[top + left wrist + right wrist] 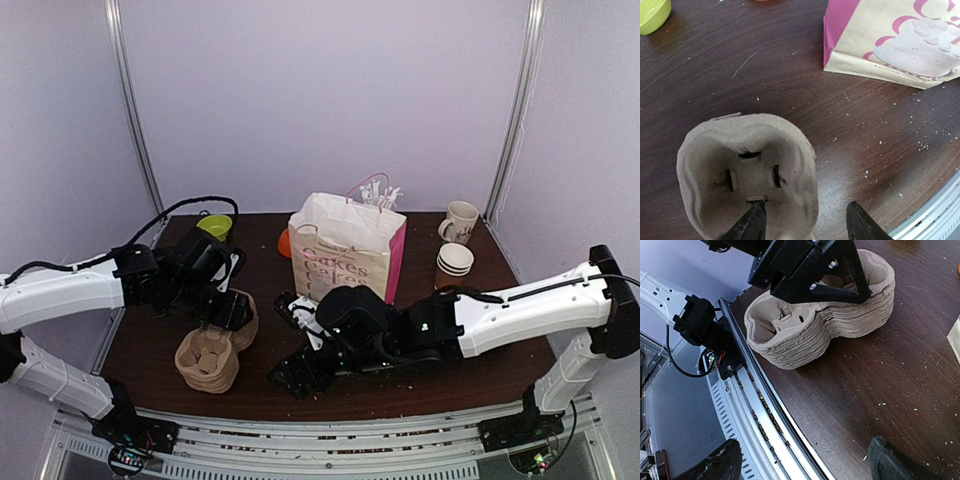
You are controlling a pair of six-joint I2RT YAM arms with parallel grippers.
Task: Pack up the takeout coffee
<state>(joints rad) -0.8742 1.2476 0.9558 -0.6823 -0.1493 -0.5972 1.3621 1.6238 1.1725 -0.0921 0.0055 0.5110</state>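
Observation:
Brown paper takeout coffee cups (453, 264) with white rims stand stacked at the back right; no lid shows on them. A stack of pulp cup carriers (208, 360) (730, 145) (850, 320) sits front left. My left gripper (226, 310) (806, 207) hangs over the stack, open. One of its fingers is above a carrier well and the other is outside the wall, apart from it. My right gripper (287, 377) (802, 447) is wide open and empty, low over the table's front edge just right of the carriers.
A white and pink paper bag (345, 250) (895, 40) stands open at the table's middle back. A cream mug (461, 221) is behind the cups. A green cup (215, 227) (652, 14) and an orange object (284, 243) sit back left. A metal rail (755, 405) runs along the front edge.

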